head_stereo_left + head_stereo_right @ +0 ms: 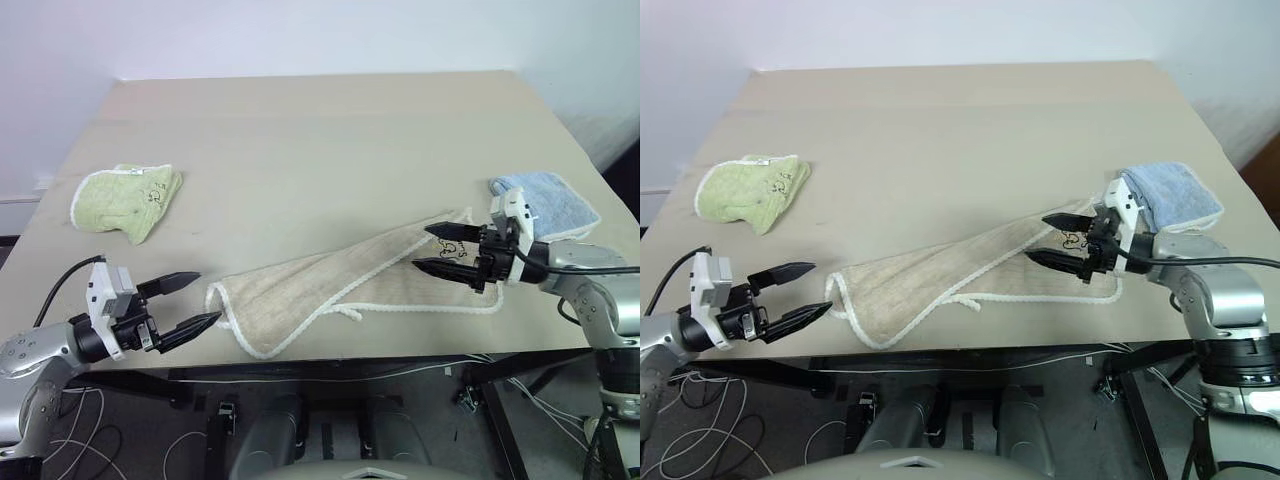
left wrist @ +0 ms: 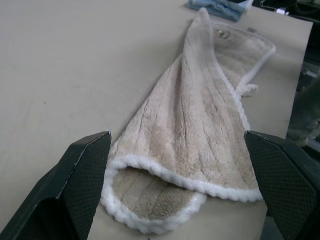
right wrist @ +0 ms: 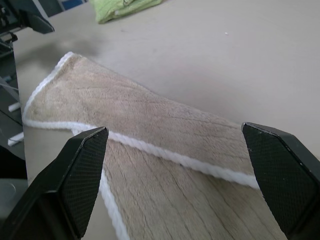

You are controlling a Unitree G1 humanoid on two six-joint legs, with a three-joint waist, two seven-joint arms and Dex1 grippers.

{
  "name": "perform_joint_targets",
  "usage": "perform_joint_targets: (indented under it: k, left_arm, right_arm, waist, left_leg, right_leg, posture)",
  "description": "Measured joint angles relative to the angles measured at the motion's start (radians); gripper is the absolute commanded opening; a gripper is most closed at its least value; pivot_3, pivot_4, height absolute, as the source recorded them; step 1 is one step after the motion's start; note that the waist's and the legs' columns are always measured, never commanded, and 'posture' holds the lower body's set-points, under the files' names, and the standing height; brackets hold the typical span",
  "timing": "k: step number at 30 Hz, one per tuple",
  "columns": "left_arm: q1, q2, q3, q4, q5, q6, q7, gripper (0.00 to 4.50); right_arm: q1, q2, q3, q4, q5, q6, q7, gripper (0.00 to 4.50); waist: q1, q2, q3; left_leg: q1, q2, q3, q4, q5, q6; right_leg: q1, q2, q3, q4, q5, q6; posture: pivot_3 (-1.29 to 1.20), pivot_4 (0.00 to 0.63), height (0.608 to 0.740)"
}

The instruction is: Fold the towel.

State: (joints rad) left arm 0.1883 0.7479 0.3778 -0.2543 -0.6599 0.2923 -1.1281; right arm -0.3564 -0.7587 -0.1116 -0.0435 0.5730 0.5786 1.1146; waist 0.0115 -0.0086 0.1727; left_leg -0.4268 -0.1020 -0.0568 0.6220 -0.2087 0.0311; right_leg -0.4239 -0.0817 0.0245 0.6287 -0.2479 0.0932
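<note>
3 towels (image 1: 330,285), 2 pincers (image 1: 180,305)

The beige towel (image 1: 345,290) (white corded edging) lies loosely folded lengthwise, diagonal near the table's front edge.

towel (image 1: 340,285) mark partly hidden by right tool (image 1: 438,248)

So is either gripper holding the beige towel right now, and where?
Nothing is held. The left gripper and right gripper are both open, at opposite ends of the beige towel.
</note>
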Motion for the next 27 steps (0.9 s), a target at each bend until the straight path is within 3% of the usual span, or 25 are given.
perform_joint_targets:
  k: [13,27]
  left_arm:
    - [-0.096,0.027,0.002,-0.05,-0.051,0.09,0.058,4.47]
    - [-0.077,-0.031,-0.101,-0.064,0.001,0.067,0.064,4.47]
  right_arm:
    - [-0.077,0.062,0.015,0.124,-0.067,-0.139,-0.029,4.5]
    - [-0.245,-0.025,0.107,0.474,-0.376,-0.386,-0.055,4.5]
  waist:
    - [-0.005,0.0,0.0]
    - [-0.005,0.001,0.001]
  left_leg:
    - [0.001,0.0,0.0,0.0,0.0,0.0]
    - [0.001,0.0,0.001,0.0,0.0,0.0]
  right_leg:
    - [0.0,0.001,0.0,0.001,0.0,0.0]
    - [0.0,0.001,0.0,0.001,0.0,0.0]
  posture:
    - [0.0,0.15,0.74]
    - [0.0,0.15,0.74]
